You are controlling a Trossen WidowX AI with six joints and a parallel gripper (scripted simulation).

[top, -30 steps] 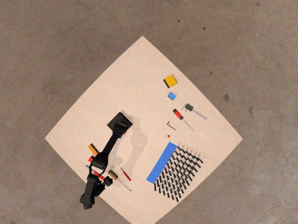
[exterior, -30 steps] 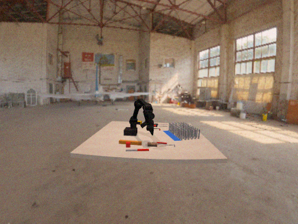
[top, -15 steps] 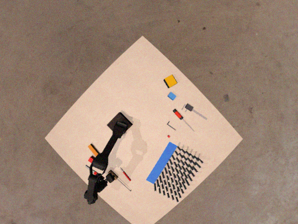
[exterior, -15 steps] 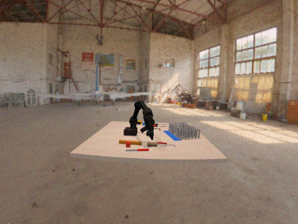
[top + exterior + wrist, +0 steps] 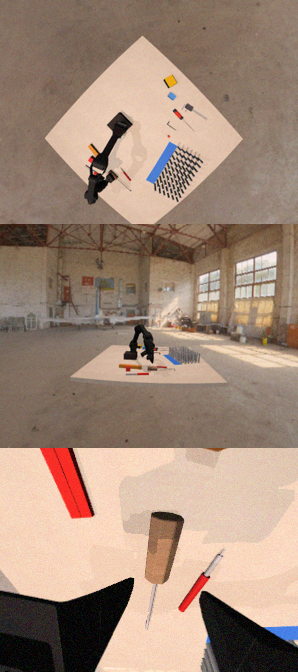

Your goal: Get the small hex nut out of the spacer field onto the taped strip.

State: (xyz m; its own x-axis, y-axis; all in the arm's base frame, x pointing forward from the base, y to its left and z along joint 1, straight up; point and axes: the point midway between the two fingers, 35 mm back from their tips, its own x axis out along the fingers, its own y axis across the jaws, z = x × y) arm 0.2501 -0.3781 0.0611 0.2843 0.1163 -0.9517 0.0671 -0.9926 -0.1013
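Observation:
My gripper (image 5: 166,588) (image 5: 151,361) is partly open and empty, held above the table over the wooden-handled tool (image 5: 164,550) (image 5: 152,368). That tool lies flat; its thin shaft runs between my fingertips in the wrist view, below them, and ends in a small bent tip in the exterior view. A slim red tool (image 5: 194,593) (image 5: 127,176) (image 5: 162,367) with a silver end lies beside it. The blue taped strip (image 5: 162,162) (image 5: 171,359) lies along the front of the standing spacers (image 5: 182,173) (image 5: 185,355). I cannot make out the nut among the spacers.
Near the arm lie an orange bar (image 5: 93,150) (image 5: 130,366), a red cube (image 5: 90,159) (image 5: 128,368) and a red-and-grey tool (image 5: 143,373). Across the table are a red-handled screwdriver (image 5: 178,114), a hex key (image 5: 171,126), a dark-headed tool (image 5: 189,107), a blue block (image 5: 172,96) and a yellow block (image 5: 170,81).

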